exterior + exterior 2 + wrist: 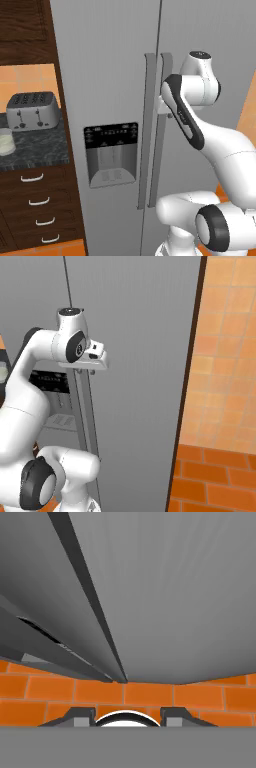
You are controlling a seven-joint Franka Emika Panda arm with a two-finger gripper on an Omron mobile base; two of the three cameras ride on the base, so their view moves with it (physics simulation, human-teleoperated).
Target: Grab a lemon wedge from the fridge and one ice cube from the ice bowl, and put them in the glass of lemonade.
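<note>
The pincer (85, 372) is at the right door handle (161, 130) of the fridge (110, 75), fingers around it or only beside it, I cannot tell. Farther left, the glass of lemonade (6, 141) stands on the counter (35, 147), before the toaster (32, 110).

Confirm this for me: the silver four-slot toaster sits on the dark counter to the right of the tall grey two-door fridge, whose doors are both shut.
Not quite. The silver four-slot toaster sits on the dark counter to the left of the tall grey two-door fridge, not the right, as the left base view shows. To the fridge's right there is orange tiled wall. The rest holds: both doors are shut.
</note>
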